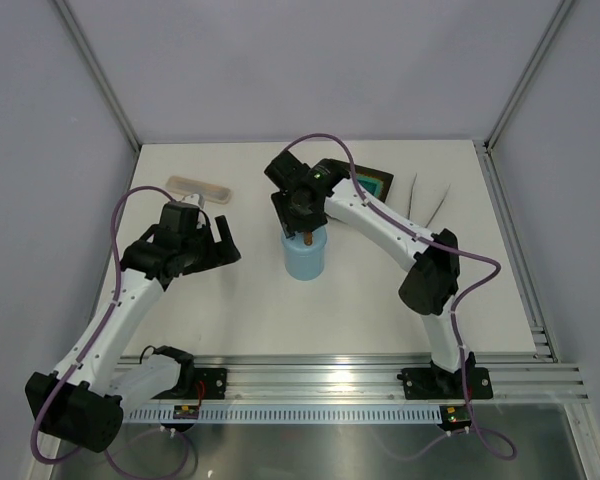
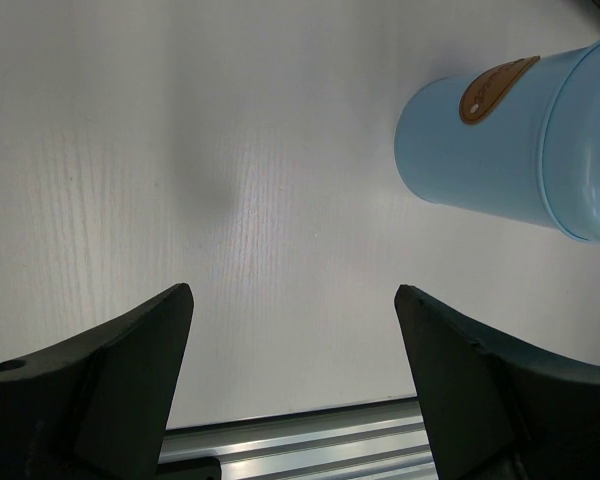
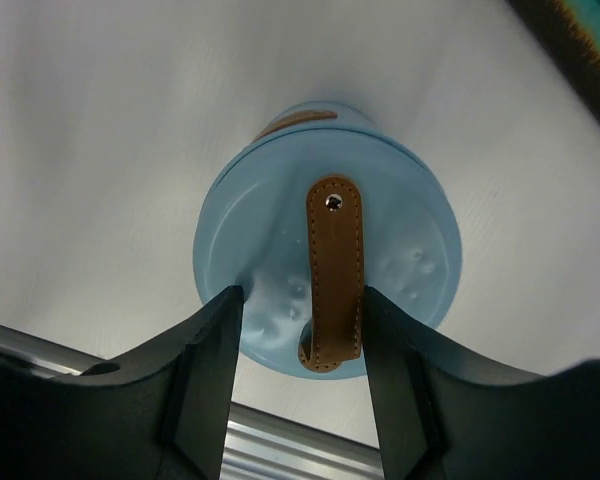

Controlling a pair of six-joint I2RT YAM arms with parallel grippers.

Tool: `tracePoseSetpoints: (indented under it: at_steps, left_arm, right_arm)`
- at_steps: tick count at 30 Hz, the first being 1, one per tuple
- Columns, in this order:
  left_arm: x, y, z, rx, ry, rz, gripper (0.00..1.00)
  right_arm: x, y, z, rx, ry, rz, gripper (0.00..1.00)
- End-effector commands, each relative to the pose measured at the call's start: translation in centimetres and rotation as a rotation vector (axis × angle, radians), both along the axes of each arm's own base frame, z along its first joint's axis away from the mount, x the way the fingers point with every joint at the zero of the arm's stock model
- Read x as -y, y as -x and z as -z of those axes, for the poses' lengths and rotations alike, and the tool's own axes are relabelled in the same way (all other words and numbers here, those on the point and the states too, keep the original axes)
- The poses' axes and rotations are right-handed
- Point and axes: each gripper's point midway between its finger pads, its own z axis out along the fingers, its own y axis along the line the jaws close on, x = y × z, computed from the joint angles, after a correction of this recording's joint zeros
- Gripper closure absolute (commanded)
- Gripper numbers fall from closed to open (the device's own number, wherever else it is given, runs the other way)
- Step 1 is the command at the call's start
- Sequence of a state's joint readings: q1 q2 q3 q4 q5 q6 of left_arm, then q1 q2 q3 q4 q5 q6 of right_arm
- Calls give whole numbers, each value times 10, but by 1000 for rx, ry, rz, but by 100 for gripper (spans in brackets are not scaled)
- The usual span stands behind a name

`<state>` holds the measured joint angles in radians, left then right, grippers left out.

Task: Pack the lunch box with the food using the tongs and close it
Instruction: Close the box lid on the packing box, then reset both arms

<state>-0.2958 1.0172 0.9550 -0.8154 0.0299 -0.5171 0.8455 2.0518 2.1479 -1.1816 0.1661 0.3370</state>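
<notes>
Only from right wrist: brown strap [image 3: 335, 270] of lid [image 3: 410, 250] between parted right jaws; left jaws wide.

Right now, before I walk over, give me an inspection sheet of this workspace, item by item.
Surface: white table, matte.
Job's things: lunch box upright, lid on; tongs lying right of the teal plate; food not seen.
Clutter: beige oblong piece, far left.
Grippers: left gripper open over bare table; right gripper open, straddling the lid's brown strap.
Cables: purple cables loop along both arms.
Surroundings: pale walls; aluminium rail at near edge.
</notes>
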Motion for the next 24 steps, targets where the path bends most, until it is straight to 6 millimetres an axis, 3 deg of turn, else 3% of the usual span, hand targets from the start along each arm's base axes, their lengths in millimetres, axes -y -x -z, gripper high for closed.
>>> tracePoseSetpoints:
  at_steps: [1,3,9,13,17,18,20,21,23,24]
  left_arm:
    - [0,-3,-13,53,17,-2,14]
    - [-1,-2,-13,51,14,-4,14]
    - [0,-3,-16,60,19,-2,14]
    - [0,-4,-16,61,18,-3,14]
    - [0,-4,-17,63,18,-5,14]
    - [0,-4,-16,59,16,-6,14]
    - [-1,-4,-16,61,11,-7,14]
    - [-2,-4,-17,62,6,-11,14]
    - [-5,-4,-17,64,0,-21,14]
    - [-5,-4,-17,66,-1,-22,14]
  right_arm:
    - [-5,4,33,-60,46,-6,43]
    - [-6,3,20,-41,30,-5,43]
    - [9,-5,-65,135,-47,24,39]
    - [39,-12,-103,269,-32,115,20]
    - [67,-21,-104,292,-56,225,11]
    - [73,-23,-91,275,-49,250,11]
    - [98,-28,-96,295,-89,350,5]
    - [106,-30,-79,281,-76,379,3]
    - [131,-29,-83,289,-131,470,1]
    - [140,-27,-66,269,-122,496,1]
